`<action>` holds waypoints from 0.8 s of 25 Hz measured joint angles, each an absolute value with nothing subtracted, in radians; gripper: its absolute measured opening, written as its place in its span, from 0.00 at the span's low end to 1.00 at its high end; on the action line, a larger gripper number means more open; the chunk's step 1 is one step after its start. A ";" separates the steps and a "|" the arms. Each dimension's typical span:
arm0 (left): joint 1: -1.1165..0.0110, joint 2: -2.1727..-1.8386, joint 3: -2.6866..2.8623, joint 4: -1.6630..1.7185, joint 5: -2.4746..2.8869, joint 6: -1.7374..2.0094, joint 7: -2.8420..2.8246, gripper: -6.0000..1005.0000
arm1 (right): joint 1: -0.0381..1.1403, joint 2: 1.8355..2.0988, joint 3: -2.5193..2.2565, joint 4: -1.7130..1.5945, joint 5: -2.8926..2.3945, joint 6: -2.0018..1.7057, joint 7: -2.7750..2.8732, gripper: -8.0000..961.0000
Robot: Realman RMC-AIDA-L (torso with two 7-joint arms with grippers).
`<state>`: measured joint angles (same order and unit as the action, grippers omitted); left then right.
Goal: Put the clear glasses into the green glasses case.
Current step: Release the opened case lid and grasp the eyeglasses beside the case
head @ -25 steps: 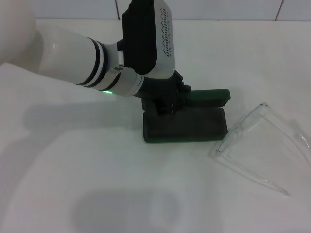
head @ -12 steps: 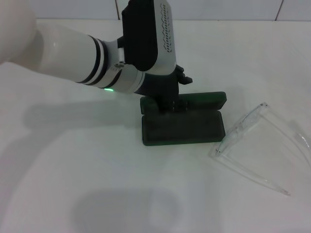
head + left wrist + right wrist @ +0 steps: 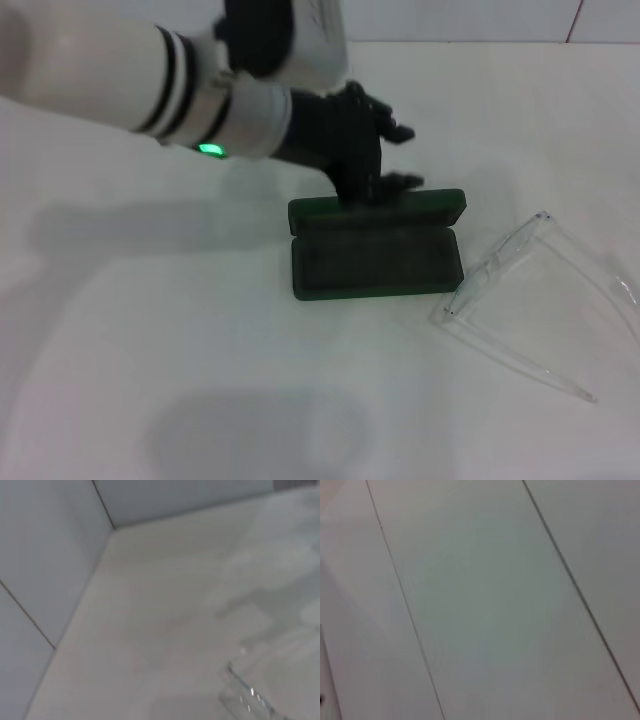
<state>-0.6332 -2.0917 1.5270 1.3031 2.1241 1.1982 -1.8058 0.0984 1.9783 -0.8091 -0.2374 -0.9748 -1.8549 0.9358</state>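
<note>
The green glasses case [image 3: 377, 258] lies open on the worktop [image 3: 200, 350]. The left claw [image 3: 395, 155], fingers spread and empty, is held above its lid. The clear glasses [image 3: 525, 300], at the case's three o'clock, are ungrasped; pickup is judged next. The right claw is unseen.

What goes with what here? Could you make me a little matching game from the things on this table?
Things:
1. clear glasses
2. green case
3. left claw
4. table

Descriptions:
A. lying open, dark lining showing
B. white, bearing everything else
C. hanging above the back edge of the lid, holding nothing
D. lying unfolded on the robot's right of the case

Pairs: 1-D, 2-A, 3-C, 4-B
</note>
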 joint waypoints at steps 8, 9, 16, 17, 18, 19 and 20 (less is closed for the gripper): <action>-0.519 -2.090 1.343 1.477 1.877 1.293 -1.836 0.46 | 0.129 1.919 -0.813 -0.280 -1.098 -1.862 0.986 0.89; -0.503 -2.089 1.311 1.488 1.817 1.302 -1.845 0.46 | 0.128 1.914 -0.813 -0.291 -1.104 -1.863 0.992 0.88; -0.448 -2.082 0.990 1.387 1.457 1.527 -1.863 0.38 | 0.136 1.857 -0.807 -0.476 -1.209 -1.851 1.109 0.87; -0.445 -2.082 0.963 1.366 1.450 1.552 -1.863 0.36 | 0.141 1.852 -0.806 -0.521 -1.240 -1.846 1.144 0.87; -0.443 -2.080 0.944 1.350 1.446 1.568 -1.863 0.35 | 0.147 1.849 -0.805 -0.570 -1.268 -1.839 1.178 0.87; -0.440 -2.071 0.920 1.317 1.445 1.601 -1.863 0.34 | 0.156 1.847 -0.805 -0.626 -1.309 -1.828 1.225 0.86; -0.437 -2.058 0.907 1.274 1.443 1.633 -1.859 0.32 | 0.169 1.844 -0.805 -0.686 -1.350 -1.816 1.267 0.85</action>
<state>-0.4370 -2.0580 0.9072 1.2738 1.4432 1.6326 -1.8589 0.1688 1.8438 -0.8048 -0.6859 -1.3496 -1.8158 1.2667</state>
